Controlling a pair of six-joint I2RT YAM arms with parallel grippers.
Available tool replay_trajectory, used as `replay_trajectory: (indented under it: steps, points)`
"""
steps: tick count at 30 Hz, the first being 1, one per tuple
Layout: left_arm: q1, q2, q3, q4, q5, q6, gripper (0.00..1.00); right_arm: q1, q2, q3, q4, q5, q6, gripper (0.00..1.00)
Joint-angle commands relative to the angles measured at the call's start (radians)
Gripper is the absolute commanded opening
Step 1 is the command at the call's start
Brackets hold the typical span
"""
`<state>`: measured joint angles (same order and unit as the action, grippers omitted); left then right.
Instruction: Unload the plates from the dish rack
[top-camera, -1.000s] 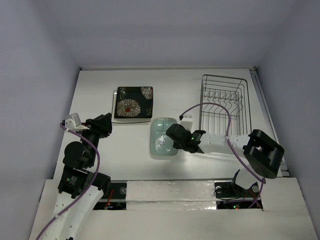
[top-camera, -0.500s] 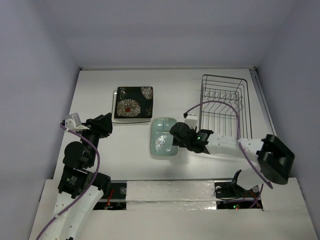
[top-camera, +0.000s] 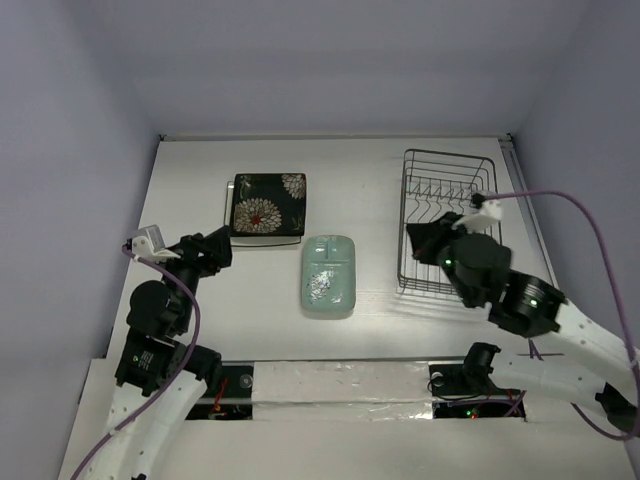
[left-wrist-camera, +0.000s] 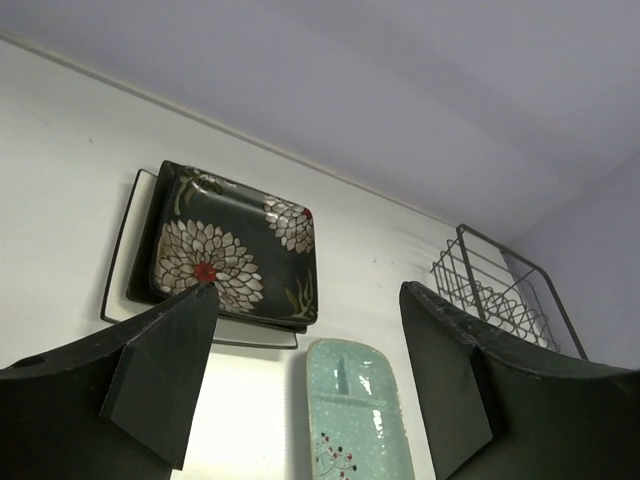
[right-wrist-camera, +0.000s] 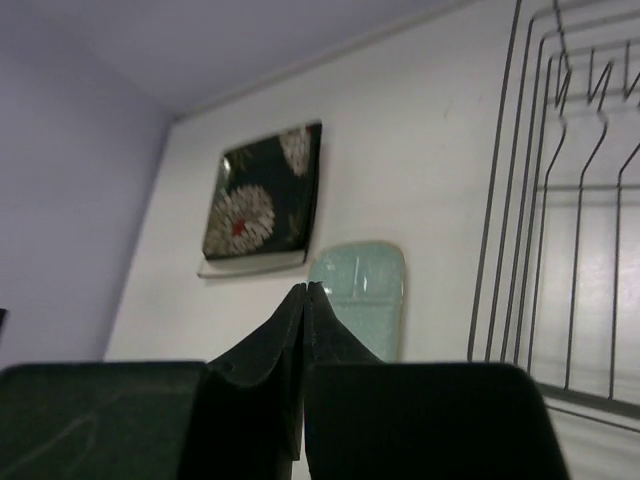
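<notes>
Top external view: the right gripper (right-wrist-camera: 305, 290), which a second ago lay low beside the mint-green plate (top-camera: 329, 275), is now drawn back and raised over the near end of the dish rack (top-camera: 450, 152), well apart from the plate. Its own wrist camera shows the two fingers pressed together with nothing between them. The mint-green plate lies flat on the table (top-camera: 190, 180), between the rack and the stack of square plates, in the same spot as in the two earlier frames, so it appears to have been set down and released.

Behind it, the black flowered plate (top-camera: 267, 205) sits on top of that stack. The rim of a white plate (left-wrist-camera: 120, 250) peeks out underneath, and whatever else lies in the pile is mostly hidden. No plate shows among the prongs of the rack, whose wires stand bare in both the top and right wrist views.

The left gripper (left-wrist-camera: 305, 300) hangs at the table's left side, jaws spread wide and empty, facing the stack, unmoved over the last second.

With the rack bare and the right arm pulling clear, the unloading looks finished or very nearly so.
</notes>
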<state>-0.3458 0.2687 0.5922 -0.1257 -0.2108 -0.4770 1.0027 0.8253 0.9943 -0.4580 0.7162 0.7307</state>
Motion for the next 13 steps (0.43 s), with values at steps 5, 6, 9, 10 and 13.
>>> replay_trajectory:
  steps: [5,6,9,10,13]
  points:
    - [-0.004,0.108,0.260,-0.064,0.004,0.098,0.71,0.001,-0.336,0.020,0.146,0.210,-0.146,0.20]
    - [-0.004,0.113,0.286,-0.072,0.004,0.116,0.71,0.001,-0.398,0.006,0.168,0.213,-0.161,0.25]
    - [-0.004,0.113,0.339,-0.074,0.004,0.138,0.71,0.001,-0.457,-0.060,0.226,0.212,-0.189,0.52]
    - [-0.004,0.109,0.336,-0.068,0.004,0.143,0.70,0.001,-0.453,-0.068,0.204,0.233,-0.188,0.63]
    - [-0.004,0.078,0.273,-0.020,0.004,0.149,0.68,0.001,-0.413,-0.062,0.113,0.253,-0.154,0.76]
